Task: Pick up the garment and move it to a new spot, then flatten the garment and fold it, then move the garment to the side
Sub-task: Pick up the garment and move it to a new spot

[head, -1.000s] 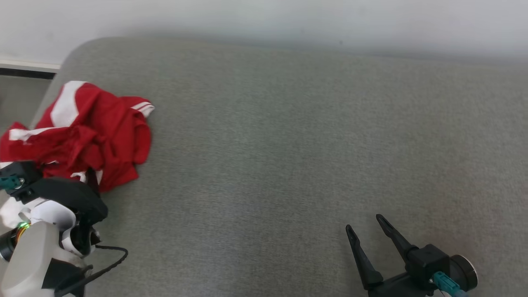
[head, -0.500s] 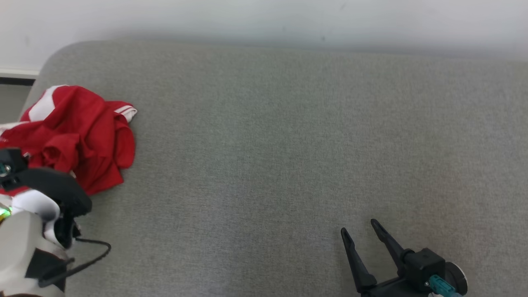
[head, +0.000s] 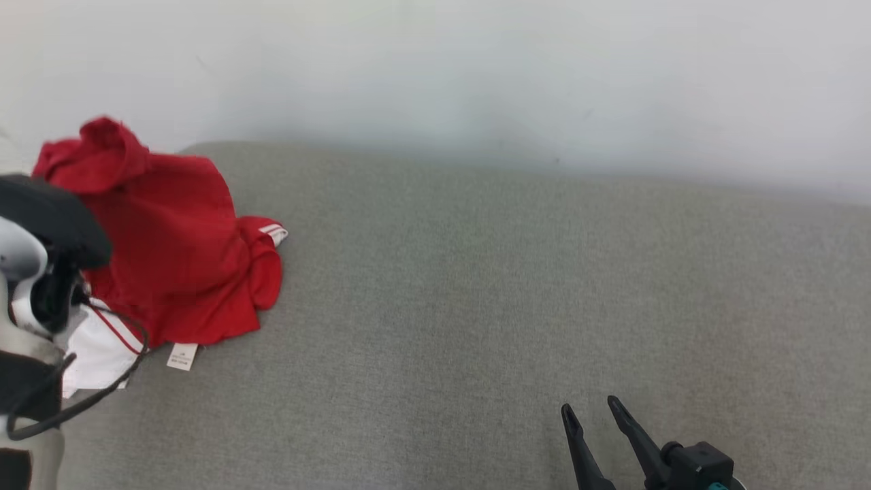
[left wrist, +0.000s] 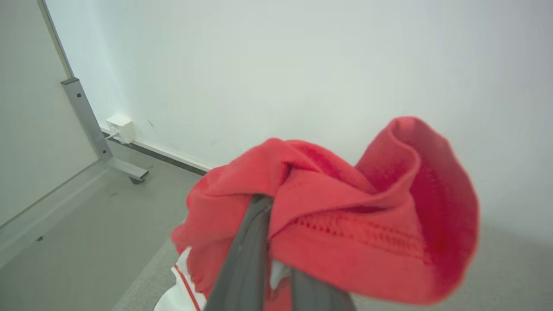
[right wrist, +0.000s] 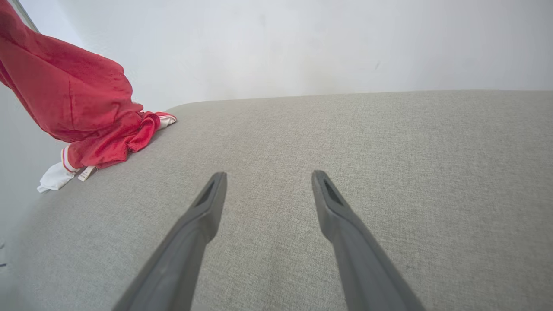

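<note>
— As the left gripper [left wrist: 270,216] hoists the red garment [head: 170,272] off the left end of the grey bench [head: 476,306], its jaws are pressed together on a bunched fold. The lower hem, white panel [head: 95,354] and label [head: 182,355] trail on the bench top. How will it handle?

— Light, soft and limp, by the look of it. It sags from the single pinch and would likely drag rather than resist. A second hold at the striped cuff [head: 273,233] or a hem corner should spread it better than this mid-cloth bunch.

— And against a second ago?

— Then it lay in a crumpled heap, the left arm low beside it. Now its top stands clear before the white wall [head: 435,68], and the camera has tipped up too. The right gripper [head: 590,405] waits near the bench's front, jaws spread as before, well apart from the garment.
</note>
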Robot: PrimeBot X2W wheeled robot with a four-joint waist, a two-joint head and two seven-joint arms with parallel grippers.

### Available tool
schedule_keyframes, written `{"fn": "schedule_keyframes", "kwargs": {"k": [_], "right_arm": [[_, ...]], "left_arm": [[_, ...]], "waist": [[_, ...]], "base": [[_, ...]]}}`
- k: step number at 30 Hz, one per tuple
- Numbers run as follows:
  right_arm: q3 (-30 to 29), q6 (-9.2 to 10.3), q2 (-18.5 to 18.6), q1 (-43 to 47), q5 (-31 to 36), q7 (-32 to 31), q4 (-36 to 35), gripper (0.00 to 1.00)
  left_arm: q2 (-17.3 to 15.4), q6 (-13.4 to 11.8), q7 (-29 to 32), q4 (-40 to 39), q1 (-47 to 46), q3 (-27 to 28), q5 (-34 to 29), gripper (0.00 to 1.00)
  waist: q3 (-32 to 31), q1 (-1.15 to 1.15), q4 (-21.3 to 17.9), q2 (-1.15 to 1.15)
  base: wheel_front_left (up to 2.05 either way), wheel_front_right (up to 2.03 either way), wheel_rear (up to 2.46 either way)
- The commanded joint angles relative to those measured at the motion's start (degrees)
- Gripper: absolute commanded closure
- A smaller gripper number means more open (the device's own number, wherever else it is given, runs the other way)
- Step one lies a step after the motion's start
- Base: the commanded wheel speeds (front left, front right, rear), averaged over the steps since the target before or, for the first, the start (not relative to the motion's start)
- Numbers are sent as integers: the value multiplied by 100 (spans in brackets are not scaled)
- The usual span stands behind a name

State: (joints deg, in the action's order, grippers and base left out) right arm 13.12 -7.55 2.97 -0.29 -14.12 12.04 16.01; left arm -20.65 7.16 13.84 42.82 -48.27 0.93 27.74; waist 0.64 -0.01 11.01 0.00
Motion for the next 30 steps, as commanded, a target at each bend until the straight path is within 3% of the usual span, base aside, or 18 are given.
{"fn": "schedule_keyframes", "kwargs": {"k": [1, 7, 14, 22, 30], "right_arm": [[16, 12, -8, -29, -119, 89, 89, 0], [-66, 12, -7, -129, -297, 256, 344, 0], [-253, 12, -7, -68, -172, 310, 466, 0], [-295, 12, -7, 23, -24, 307, 452, 0], [-233, 12, -6, -9, 151, 149, 284, 0]], "left_arm": [[12, 40, 92, -286, -101, -29, 77, 100], [243, 29, 399, -1333, -165, -229, 352, 100], [704, 28, 367, -2327, -142, -445, 621, 100], [1247, 28, 159, -2889, 96, -758, 792, 100], [1470, -75, -289, -2881, 678, -1361, 244, 100]], "waist": [[-338, 1, 51, 0], [-545, 1, -256, 0], [-675, 1, -923, 0], [-676, 1, -1789, 0], [-497, 1, -2790, 0]], "base": [[0, 0, 0], [0, 0, 0], [0, 0, 0], [0, 0, 0], [0, 0, 0]]}}
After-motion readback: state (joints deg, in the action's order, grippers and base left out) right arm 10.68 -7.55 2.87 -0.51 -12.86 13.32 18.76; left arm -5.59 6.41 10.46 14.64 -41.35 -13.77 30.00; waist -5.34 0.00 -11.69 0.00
